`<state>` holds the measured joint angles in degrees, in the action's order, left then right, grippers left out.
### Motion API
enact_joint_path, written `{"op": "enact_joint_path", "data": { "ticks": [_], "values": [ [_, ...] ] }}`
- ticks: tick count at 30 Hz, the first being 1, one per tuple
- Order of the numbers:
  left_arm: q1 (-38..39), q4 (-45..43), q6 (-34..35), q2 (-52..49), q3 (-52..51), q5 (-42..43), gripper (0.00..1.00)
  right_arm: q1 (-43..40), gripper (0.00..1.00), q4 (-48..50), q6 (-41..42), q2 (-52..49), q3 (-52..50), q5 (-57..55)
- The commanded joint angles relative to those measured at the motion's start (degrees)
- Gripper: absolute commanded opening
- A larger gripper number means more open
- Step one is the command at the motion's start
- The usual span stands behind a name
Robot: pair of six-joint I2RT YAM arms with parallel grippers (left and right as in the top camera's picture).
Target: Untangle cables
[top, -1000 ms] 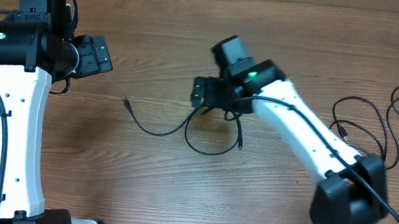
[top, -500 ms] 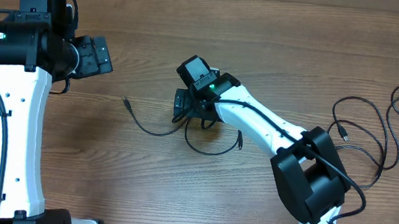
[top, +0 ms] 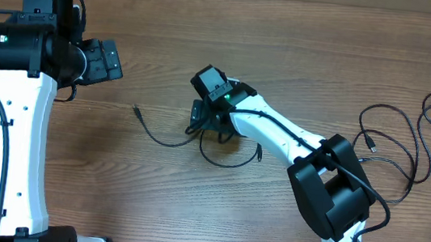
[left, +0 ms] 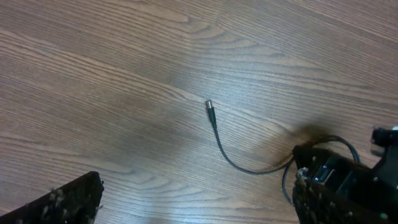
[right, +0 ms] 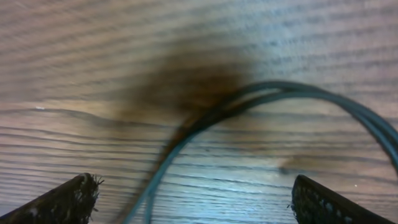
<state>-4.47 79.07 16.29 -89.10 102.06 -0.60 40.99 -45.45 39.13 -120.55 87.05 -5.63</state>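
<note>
Overhead: left end effector (top: 115, 61) and right end effector (top: 198, 119) gape wide; one cable (top: 166, 141) under it; two other cables (top: 416, 152) apart.

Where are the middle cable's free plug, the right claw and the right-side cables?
middle cable's free plug (left: 209, 104): left wrist view, metal tip.
right claw (top: 203, 123): overhead view, between its fingertips.
right-side cables (top: 370, 143): overhead view, a plug end.

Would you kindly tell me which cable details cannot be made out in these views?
Overhead: where the centre cable crosses itself, hidden under the right gripper.
Right wrist: the same cable is blurred, so its strands cannot be separated; it runs off the right edge.
Overhead: the right-side cables are too thin to tell whether they are knotted.
</note>
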Motion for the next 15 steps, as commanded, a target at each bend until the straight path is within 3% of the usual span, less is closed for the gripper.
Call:
{"op": "enact_joint_path", "data": {
  "ticks": [1,6,7,9,11,12,15],
  "values": [
    [0.4,0.1,-0.9,0.7,1.0,0.7,0.97,0.4,0.97,0.4,1.8,-0.1,-2.5,-1.0],
    [0.4,0.2,-0.9,0.7,1.0,0.7,0.97,0.4,0.83,0.1,1.7,-0.1,-3.1,-1.0],
    [0.4,0.2,-0.9,0.7,1.0,0.7,0.97,0.4,0.76,-0.1,1.6,-0.1,-3.1,-1.0],
    [0.4,0.2,-0.9,0.7,1.0,0.7,0.97,0.4,0.5,-1.4,1.4,-0.1,-3.0,-1.8],
    [0.4,0.4,-0.9,0.7,1.0,0.7,0.97,0.1,0.17,-3.7,1.6,0.1,-2.5,-3.9],
    [0.4,0.5,-0.9,0.7,1.0,0.7,0.97,-0.2,0.07,-5.1,1.6,0.2,-2.1,-5.2],
    [0.4,0.4,-0.9,0.7,1.0,0.7,0.97,-1.5,0.04,-9.1,1.6,1.2,0.0,-7.9]
  ]
}}
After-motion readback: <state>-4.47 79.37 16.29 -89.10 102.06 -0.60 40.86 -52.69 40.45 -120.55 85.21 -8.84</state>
